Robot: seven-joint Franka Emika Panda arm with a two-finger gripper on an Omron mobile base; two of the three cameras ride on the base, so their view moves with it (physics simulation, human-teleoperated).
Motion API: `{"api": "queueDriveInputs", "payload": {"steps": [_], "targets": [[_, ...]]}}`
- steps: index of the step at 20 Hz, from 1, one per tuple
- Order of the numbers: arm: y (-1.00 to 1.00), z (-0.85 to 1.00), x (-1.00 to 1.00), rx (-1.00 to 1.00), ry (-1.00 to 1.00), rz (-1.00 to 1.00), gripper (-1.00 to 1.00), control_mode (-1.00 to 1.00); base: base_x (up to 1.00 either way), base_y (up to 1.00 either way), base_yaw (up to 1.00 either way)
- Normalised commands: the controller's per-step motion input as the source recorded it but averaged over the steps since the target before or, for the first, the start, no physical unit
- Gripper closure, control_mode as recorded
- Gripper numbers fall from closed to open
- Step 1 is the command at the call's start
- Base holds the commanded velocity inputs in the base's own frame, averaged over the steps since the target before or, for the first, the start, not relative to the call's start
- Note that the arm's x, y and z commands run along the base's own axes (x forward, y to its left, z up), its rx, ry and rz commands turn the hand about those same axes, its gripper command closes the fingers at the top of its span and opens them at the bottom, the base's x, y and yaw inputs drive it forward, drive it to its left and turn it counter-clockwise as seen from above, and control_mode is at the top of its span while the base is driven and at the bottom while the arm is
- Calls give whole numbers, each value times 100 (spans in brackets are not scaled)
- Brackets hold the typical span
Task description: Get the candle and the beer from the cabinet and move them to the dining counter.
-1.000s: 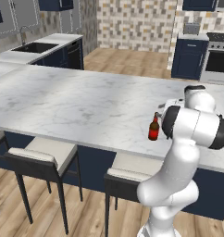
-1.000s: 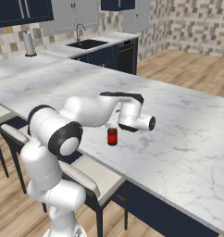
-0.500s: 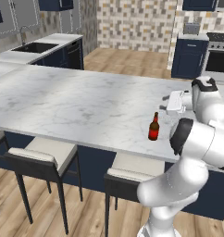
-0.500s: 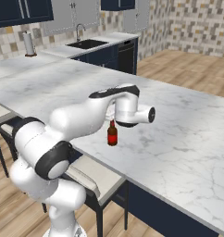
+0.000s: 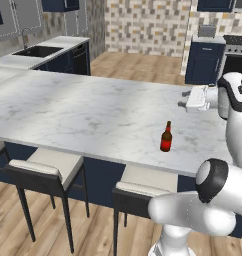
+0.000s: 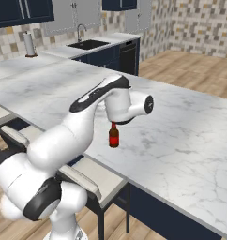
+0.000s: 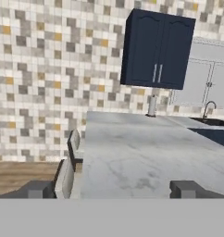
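The beer [image 5: 166,137], a brown bottle with a red label, stands upright on the dining counter [image 5: 93,112] near its front edge. In the right base view the beer [image 6: 114,136] is partly covered by my arm. My gripper [image 5: 185,99] hovers above the counter, up and to the right of the bottle and well apart from it. Its fingertips [image 7: 188,189] stand wide apart with nothing between them, so the gripper [image 7: 113,190] is open, looking along the counter [image 7: 141,162]. A navy wall cabinet [image 7: 158,48] with shut doors hangs ahead. The candle is out of view.
Cushioned stools [image 5: 43,167] line the counter's near side, and stools [image 7: 70,162] also appear at its edge. A sink with a faucet [image 6: 80,33] and a paper towel roll [image 6: 28,44] sit on the far worktop. A stove [image 5: 235,60] stands at the back right.
My arm has swung up and to the right, away from the beer. The bottle stands alone where it was set. The jaws stay wide.
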Motion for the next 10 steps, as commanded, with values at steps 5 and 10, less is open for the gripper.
{"api": "queueDriveInputs", "payload": {"steps": [5,10], "targets": [[26,53,-74,0,2,-17,-100,-100,0,0,0],[30,29,-83,0,5,-24,-100,-100,0,0,0]]}}
